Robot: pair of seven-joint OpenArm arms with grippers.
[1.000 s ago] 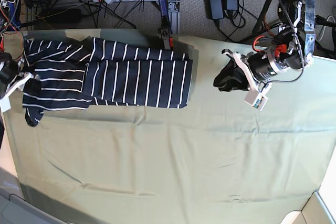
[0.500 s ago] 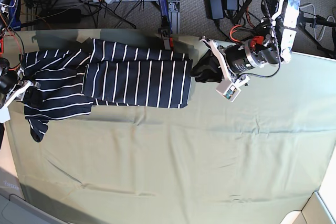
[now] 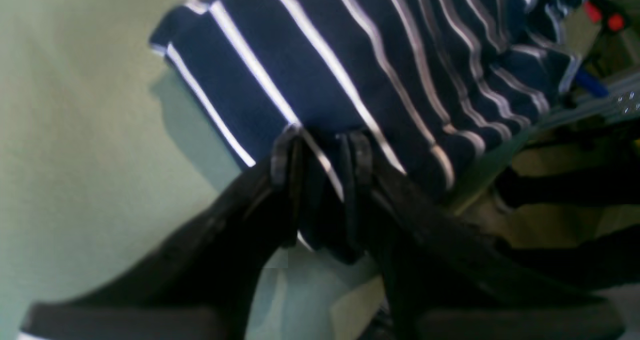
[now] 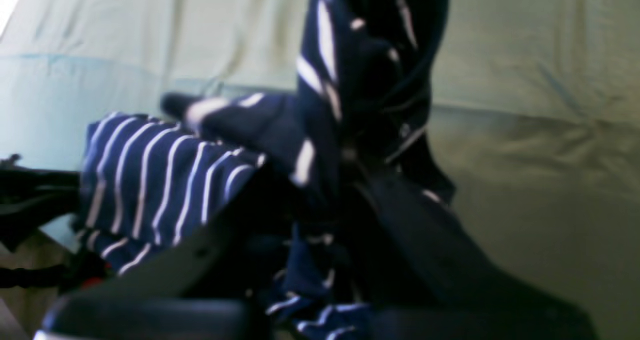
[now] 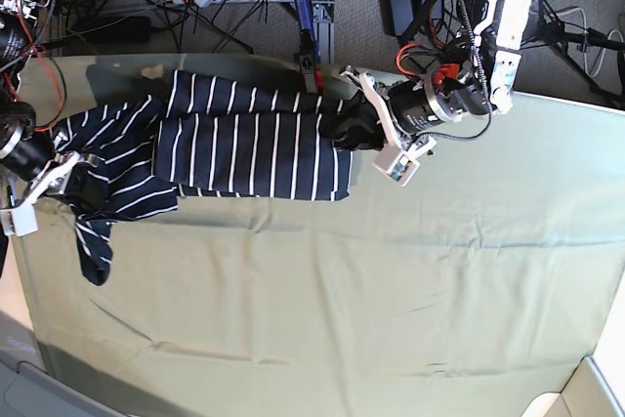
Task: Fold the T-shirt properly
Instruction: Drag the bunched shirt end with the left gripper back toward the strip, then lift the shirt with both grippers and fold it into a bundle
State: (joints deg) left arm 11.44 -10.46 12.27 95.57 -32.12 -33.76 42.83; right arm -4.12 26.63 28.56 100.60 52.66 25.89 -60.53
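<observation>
In the left wrist view, the left gripper [image 3: 320, 155] pinches the edge of the T-shirt [image 3: 380, 65]. The right wrist view shows the right gripper [image 4: 345, 180] clenched on bunched, lifted shirt fabric. From the base view, the shirt stretches between both grippers along the far side of the green cloth [image 5: 342, 290].

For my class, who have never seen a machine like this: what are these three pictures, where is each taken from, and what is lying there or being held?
This is a robot with two arms, each ending in a two-fingered gripper. One picture looks down from above; the other two come from small cameras on the wrists.

A plain olive-green cloth covers the table. On it lies a dark navy short-sleeved T-shirt with thin white stripes, partly folded.

In the overhead view, the left gripper is on the right, at the shirt's edge. Its wrist camera shows the left gripper with that edge between its jaws.

The right gripper is on the left. Its wrist camera shows bunched fabric lifted in its closed jaws.
</observation>
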